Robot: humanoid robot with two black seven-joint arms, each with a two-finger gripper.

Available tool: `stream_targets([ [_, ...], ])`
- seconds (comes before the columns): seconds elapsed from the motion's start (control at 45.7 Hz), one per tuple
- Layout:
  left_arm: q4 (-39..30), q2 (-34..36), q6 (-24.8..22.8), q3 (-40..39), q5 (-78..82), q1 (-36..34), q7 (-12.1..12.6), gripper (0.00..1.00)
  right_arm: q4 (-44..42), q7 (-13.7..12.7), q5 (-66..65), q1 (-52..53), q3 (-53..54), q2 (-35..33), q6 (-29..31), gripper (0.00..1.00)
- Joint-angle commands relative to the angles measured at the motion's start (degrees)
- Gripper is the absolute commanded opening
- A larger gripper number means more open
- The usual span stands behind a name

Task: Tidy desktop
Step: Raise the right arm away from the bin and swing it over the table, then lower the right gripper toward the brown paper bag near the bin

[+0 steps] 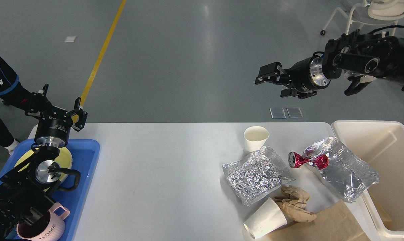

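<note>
The left arm is seen rising from the lower left edge, its wrist turned upward and away. At its far end the left gripper (60,103) is held with both fingers spread wide apart, nothing between them. The right arm is extended in from the upper right edge, its silver wrist ring facing leftward. The right gripper (267,78) is pointed to the left, its fingers parted and nothing gripped. The two grippers are kept well apart.
</note>
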Motion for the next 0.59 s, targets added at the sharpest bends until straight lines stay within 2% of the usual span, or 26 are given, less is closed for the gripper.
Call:
stream_targets([
  [0.0,-0.1,0.0,0.0,0.0,0.0,-0.1,0.0,0.97,4.7,-0.4,0.5,5.3,0.0,3.5,8.0,1.0],
  [0.087,0.0,0.0,0.0,0.0,0.0,0.0,0.0,0.97,8.1,-0.6,0.4,8.5,-0.3,5.2,12.7,1.0],
  [0.175,0.0,0.0,0.0,0.0,0.0,-0.1,0.0,0.97,14.1,-1.8,-0.2,11.4,-0.6,6.3,14.0,1.0],
  [0.284,0.0,0.0,0.0,0.0,0.0,0.0,0.0,0.97,22.5,-5.0,-0.2,15.1,-0.7,6.6,14.6,1.0],
  [0.416,0.0,0.0,0.0,0.0,0.0,0.0,0.0,0.97,34.1,-6.4,0.2,18.0,-0.7,6.8,13.6,1.0],
  [0.569,0.0,0.0,0.0,0.0,0.0,0.0,0.0,0.97,37.5,-7.2,0.5,17.0,-3.1,5.8,9.9,1.0],
])
